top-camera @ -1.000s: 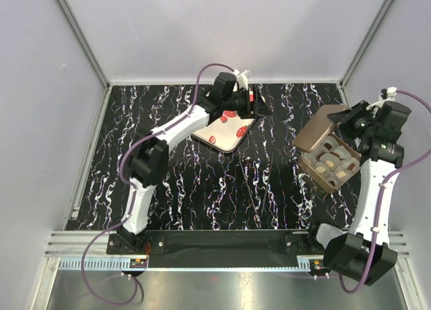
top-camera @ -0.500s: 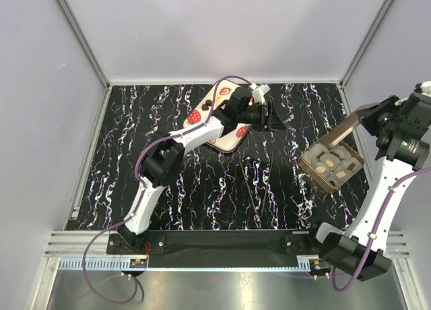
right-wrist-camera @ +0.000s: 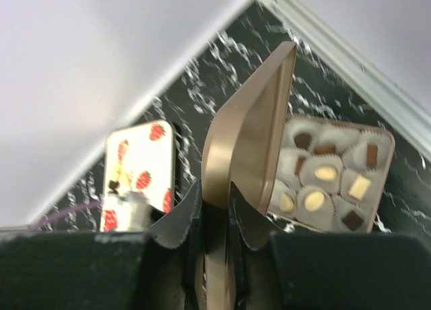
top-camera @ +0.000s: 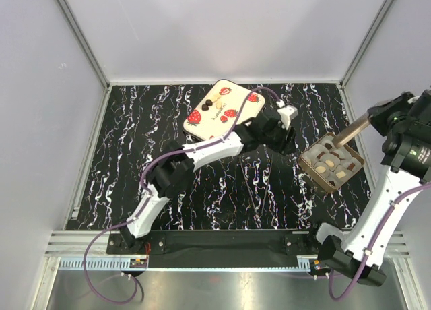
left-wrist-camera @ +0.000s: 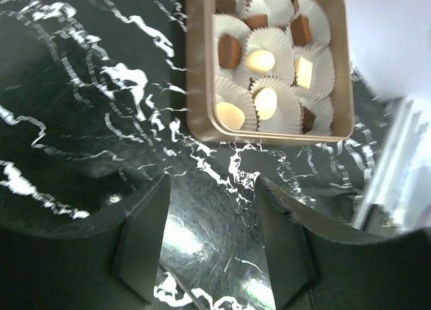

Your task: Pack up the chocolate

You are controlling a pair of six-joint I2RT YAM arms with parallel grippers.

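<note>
The chocolate [left-wrist-camera: 259, 59] sits in white paper cups in an open brown box [top-camera: 311, 170] at the right of the table: dark brown and cream pieces, round and square. A few more pieces [top-camera: 210, 105] lie on the cream strawberry tray [top-camera: 232, 98] at the back. My left gripper [top-camera: 289, 140] hangs just left of the box, open and empty; in the left wrist view its fingers [left-wrist-camera: 145, 242] frame bare table below the box rim [left-wrist-camera: 195, 67]. My right gripper [right-wrist-camera: 215, 189] is shut on the brown lid [right-wrist-camera: 250, 128], held on edge above the box [right-wrist-camera: 340, 123].
The table top is black marble-patterned with grey walls on three sides. The right wall stands close behind the box. The lid [top-camera: 350, 132] hangs tilted over the box's far right corner. The tray [right-wrist-camera: 138, 165] lies a gripper's length left of the box.
The left arm has swung from over the strawberry tray rightward to the box, its jaws narrowing a little. The right arm has lifted the lid up and right, uncovering the box.
</note>
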